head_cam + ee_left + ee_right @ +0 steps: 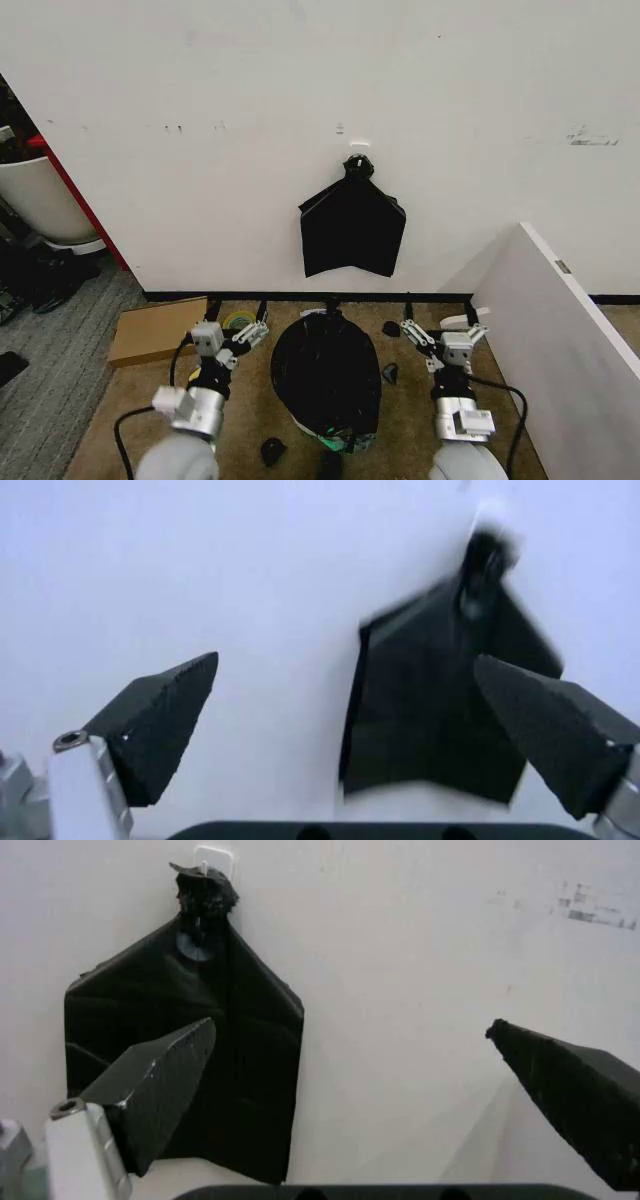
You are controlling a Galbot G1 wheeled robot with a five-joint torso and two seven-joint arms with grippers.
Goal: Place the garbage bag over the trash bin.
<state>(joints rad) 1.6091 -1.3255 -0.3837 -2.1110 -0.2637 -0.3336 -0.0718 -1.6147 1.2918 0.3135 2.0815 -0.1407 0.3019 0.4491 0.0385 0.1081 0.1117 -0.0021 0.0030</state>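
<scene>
The garbage bag (326, 378) is glossy black and draped over the trash bin, which stands on the brown floor in front of the wall. Of the trash bin (322, 433) just a sliver of white and pale green base shows under the bag's lower edge. My left gripper (232, 335) hangs left of the bagged bin, apart from it; in the left wrist view the left gripper (346, 660) is open and holds nothing. My right gripper (447, 330) hangs right of the bin, also apart; in the right wrist view the right gripper (350, 1024) is open and holds nothing.
A flat black bundle (352, 232) hangs knotted from a wall hook above the bin. A white partition panel (560, 330) closes the right side. Flat cardboard (155, 330) and a tape roll (238, 321) lie at left. Small black scraps (390, 328) dot the floor.
</scene>
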